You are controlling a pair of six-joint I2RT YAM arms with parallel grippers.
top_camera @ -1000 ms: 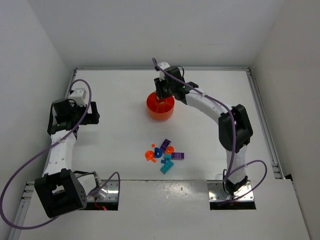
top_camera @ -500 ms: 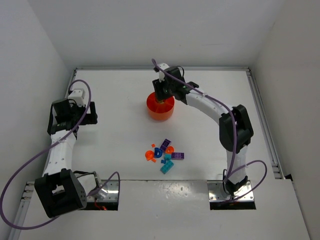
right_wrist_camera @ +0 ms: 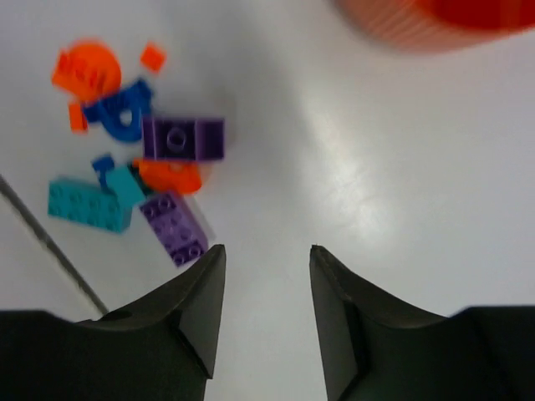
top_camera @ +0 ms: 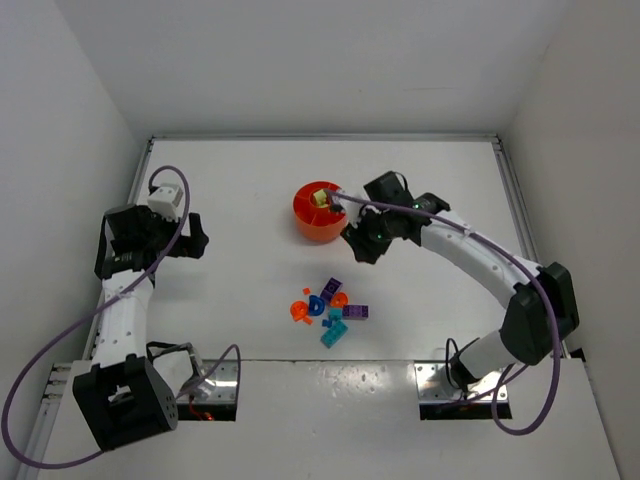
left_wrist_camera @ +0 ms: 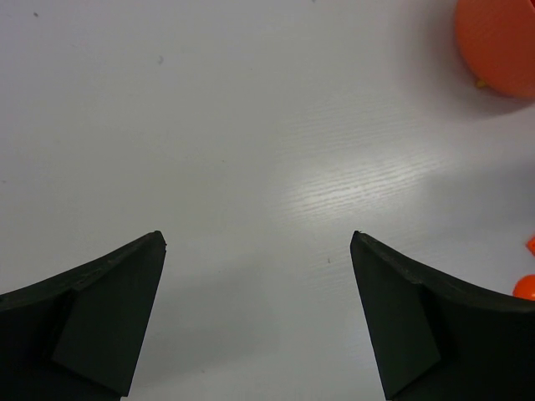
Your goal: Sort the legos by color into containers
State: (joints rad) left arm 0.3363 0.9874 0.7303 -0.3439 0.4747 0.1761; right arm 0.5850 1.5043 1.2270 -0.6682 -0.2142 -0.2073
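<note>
The round orange dish (top_camera: pixel 305 222) with its containers stands at the table's middle back, and a lime brick (top_camera: pixel 319 198) lies in one compartment. The loose legos (top_camera: pixel 328 309) lie in a pile nearer the arms: purple bricks (right_wrist_camera: pixel 182 138), a cyan brick (right_wrist_camera: pixel 88 205), a blue piece (right_wrist_camera: pixel 121 113) and round orange pieces (right_wrist_camera: pixel 87 70). My right gripper (top_camera: pixel 358 243) hangs between dish and pile, just right of the dish. Its jaws (right_wrist_camera: pixel 266 251) are open over bare table with nothing between them. My left gripper (top_camera: pixel 196 236) is far left, open wide (left_wrist_camera: pixel 257 238) and empty.
The dish's edge (left_wrist_camera: pixel 497 42) shows at the top right of the left wrist view, with orange bits (left_wrist_camera: pixel 527 286) at its right border. White walls enclose the table on three sides. A metal rail (top_camera: pixel 525 240) runs along the right edge.
My right gripper has left the spot over the dish and swung down and right toward the pile. The lime brick now shows uncovered in the dish. The left arm shifted slightly.
</note>
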